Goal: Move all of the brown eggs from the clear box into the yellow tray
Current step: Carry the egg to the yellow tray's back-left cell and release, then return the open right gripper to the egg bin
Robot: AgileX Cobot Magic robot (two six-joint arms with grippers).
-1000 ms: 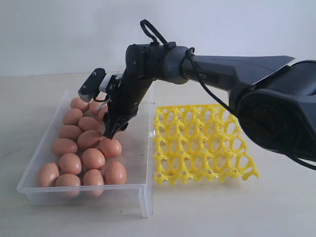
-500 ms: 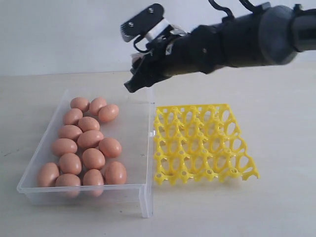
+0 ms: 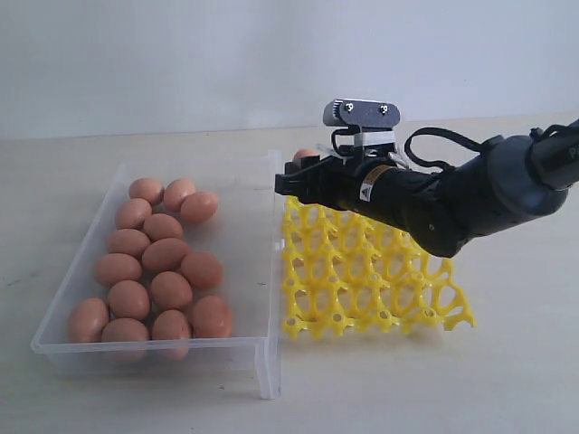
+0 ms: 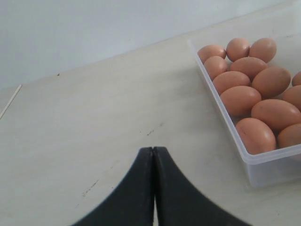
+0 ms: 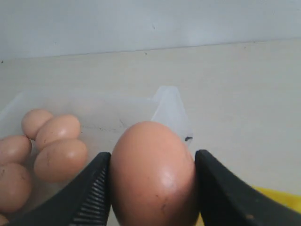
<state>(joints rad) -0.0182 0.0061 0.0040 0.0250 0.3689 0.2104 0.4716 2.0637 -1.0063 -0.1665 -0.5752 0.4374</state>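
My right gripper point(image 3: 301, 174) is shut on one brown egg point(image 3: 306, 155), held between both fingers point(image 5: 91, 188) above the far left corner of the yellow tray point(image 3: 371, 271). The wrist view shows the held egg point(image 5: 150, 188) filling the gap of the right gripper point(image 5: 153, 157). Several brown eggs point(image 3: 149, 262) lie in the clear box point(image 3: 262, 362), to the left of the tray. No eggs show in the tray's visible cups; the arm hides its far rows. My left gripper point(image 4: 153, 149) is shut and empty over bare table, beside the box's outer wall point(image 4: 244, 155).
The right arm's dark body point(image 3: 452, 199) stretches over the tray's far half from the right. The box's near right corner point(image 3: 269, 384) stands close to the tray's near left corner. A pale wall point(image 3: 181, 63) rises behind the table.
The right gripper has lifted out of the box from among the eggs and swung right with one egg, coming down to the tray's far left corner. The left gripper's earlier state is not shown.
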